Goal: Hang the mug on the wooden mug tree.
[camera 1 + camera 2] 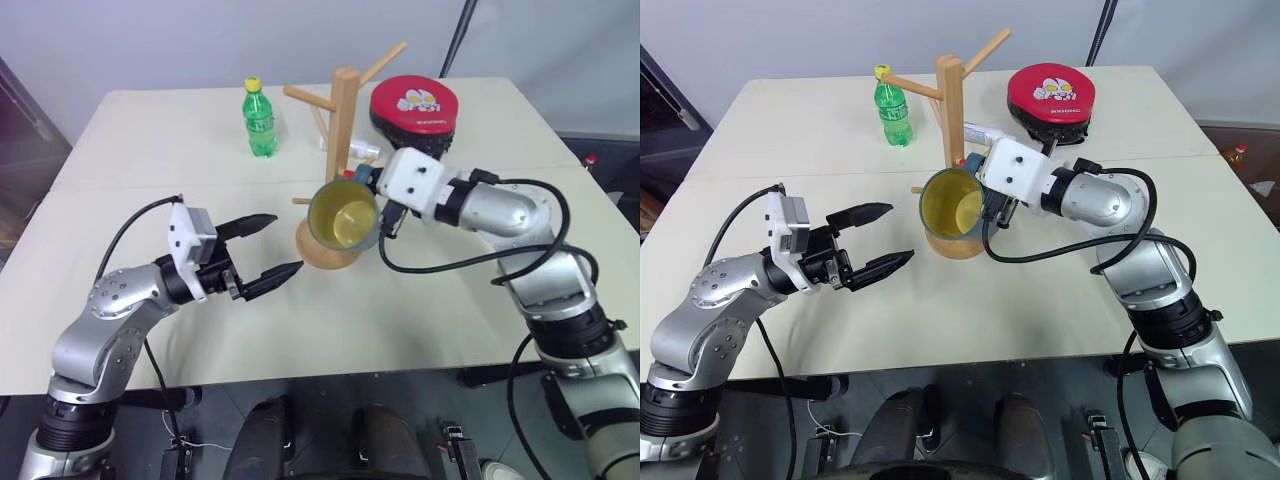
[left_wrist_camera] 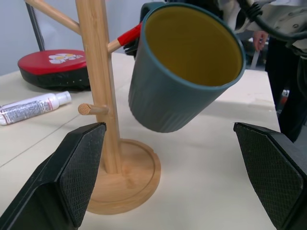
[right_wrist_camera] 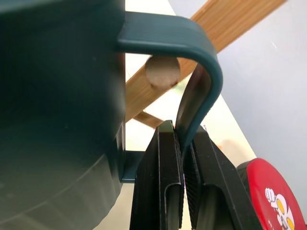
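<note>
Now my right gripper (image 3: 181, 143) is clenched on the handle of the mug (image 1: 343, 215) (yellow mouth tipped toward me), held just beside the wooden mug tree (image 1: 340, 150), a peg tip showing through the handle loop. My left gripper (image 1: 268, 248) hangs released nearby.

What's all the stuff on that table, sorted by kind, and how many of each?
Mugs: 1, the mug, held up by its handle in the right claw beside the stand
Mug stands: 1, the wooden mug tree
Bottles: 2, the green bottle and the small white bottle lying down
Round pads: 1, the red and black pad
Total: 5
</note>
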Controlling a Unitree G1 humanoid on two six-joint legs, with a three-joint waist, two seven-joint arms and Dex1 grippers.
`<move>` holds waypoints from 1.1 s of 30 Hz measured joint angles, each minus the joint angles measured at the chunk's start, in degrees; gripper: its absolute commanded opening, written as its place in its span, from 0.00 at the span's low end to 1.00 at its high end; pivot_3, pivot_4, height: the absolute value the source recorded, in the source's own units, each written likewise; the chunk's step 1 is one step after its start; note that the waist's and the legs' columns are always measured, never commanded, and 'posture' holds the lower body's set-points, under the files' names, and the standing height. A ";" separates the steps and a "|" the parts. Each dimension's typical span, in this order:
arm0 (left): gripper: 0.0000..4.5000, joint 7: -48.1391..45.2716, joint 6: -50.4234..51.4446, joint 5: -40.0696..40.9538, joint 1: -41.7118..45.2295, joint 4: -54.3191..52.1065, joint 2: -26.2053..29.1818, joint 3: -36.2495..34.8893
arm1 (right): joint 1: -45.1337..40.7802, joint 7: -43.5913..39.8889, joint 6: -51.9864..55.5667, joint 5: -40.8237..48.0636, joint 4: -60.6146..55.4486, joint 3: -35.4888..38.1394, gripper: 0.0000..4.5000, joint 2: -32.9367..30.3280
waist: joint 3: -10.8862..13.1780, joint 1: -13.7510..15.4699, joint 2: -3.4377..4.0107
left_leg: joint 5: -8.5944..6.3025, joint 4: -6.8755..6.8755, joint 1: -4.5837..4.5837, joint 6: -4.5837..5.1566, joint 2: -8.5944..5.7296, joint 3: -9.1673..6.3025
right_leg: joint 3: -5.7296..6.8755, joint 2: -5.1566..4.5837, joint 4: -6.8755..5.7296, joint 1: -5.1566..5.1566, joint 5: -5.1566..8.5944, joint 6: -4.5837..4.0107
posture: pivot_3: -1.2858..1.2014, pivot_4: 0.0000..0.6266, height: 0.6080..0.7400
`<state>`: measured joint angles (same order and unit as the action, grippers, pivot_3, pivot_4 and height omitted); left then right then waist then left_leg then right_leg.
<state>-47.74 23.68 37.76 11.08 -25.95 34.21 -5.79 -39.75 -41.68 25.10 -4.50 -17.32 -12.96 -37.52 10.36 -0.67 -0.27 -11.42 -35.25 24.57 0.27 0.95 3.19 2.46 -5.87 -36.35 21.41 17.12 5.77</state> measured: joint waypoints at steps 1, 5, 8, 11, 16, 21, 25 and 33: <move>1.00 0.16 0.00 0.06 0.00 -0.08 0.00 0.00 | -0.03 0.12 -0.08 -0.48 0.40 -0.19 0.01 0.17 | 0.00 0.04 0.00 | 0.00 0.00 0.00 0.00 -0.01 0.00 | 0.00 0.00 0.00 -0.01 0.00 0.00 | 0.52 0.24 1.00; 1.00 0.62 0.03 0.24 0.00 -0.11 -0.05 0.01 | -0.07 0.28 -0.38 -1.75 2.04 -0.42 0.01 0.47 | 0.00 0.02 0.00 | 0.00 -0.01 0.00 0.00 -0.02 0.01 | 0.04 0.01 0.00 0.00 -0.01 0.01 | 0.52 0.24 1.00; 1.00 0.74 0.03 0.25 0.00 -0.14 -0.08 0.01 | -0.07 0.29 -0.61 -2.13 2.49 -0.43 0.22 0.85 | 0.00 -0.02 0.00 | 0.00 0.00 0.00 0.00 -0.01 0.00 | 0.06 0.02 -0.02 0.01 -0.01 0.02 | 0.52 0.24 1.00; 1.00 0.92 0.03 0.28 0.00 -0.20 -0.17 0.01 | -0.18 0.61 -0.91 -2.32 2.49 -0.37 0.57 1.40 | 0.00 -0.10 0.00 | 0.00 -0.01 -0.01 0.00 -0.01 0.01 | 0.06 0.03 -0.05 0.01 -0.01 0.03 | 0.52 0.24 1.00; 1.00 1.40 0.06 0.37 0.02 -0.21 -0.36 0.02 | -0.59 0.15 -1.22 -2.12 1.39 0.51 0.67 0.65 | 0.00 -0.03 0.00 | 0.00 -0.01 0.00 0.00 -0.01 0.01 | 0.06 0.03 -0.05 0.01 -0.02 0.04 | 0.52 0.24 1.00; 1.00 2.13 0.86 0.38 0.12 0.21 -0.36 -0.21 | 3.13 -2.97 -0.23 2.98 -3.35 8.10 0.67 -3.26 | 0.02 0.29 -0.08 | 0.00 -0.01 0.00 0.01 -0.02 0.00 | 0.09 0.00 0.00 -0.05 -0.02 0.05 | 0.52 0.24 1.00; 1.00 4.54 1.20 0.22 -0.28 3.12 -0.79 -2.71 | 11.16 -5.10 1.07 9.92 -5.39 16.94 0.67 -4.91 | 0.03 0.09 -0.10 | -0.01 0.00 -0.05 0.01 0.01 -0.02 | 0.07 -0.02 -0.01 -0.08 -0.03 0.05 | 0.52 0.24 1.00; 1.00 13.91 -4.56 -5.83 -5.28 13.23 -7.45 -7.96 | 22.74 2.15 -0.64 20.87 -0.83 29.05 0.67 8.86 | -0.11 0.01 -0.27 | -0.01 0.04 -0.11 0.00 0.07 -0.01 | 0.01 0.00 -0.06 -0.07 -0.04 0.07 | 0.52 0.24 1.00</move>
<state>-33.84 19.12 31.93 5.79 -12.72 26.76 -13.75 -17.00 -39.53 24.46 16.37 -18.15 16.09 -28.66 10.25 -0.66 -0.54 -11.43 -35.21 24.46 0.27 1.02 3.18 2.47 -5.88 -36.41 21.33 17.09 5.84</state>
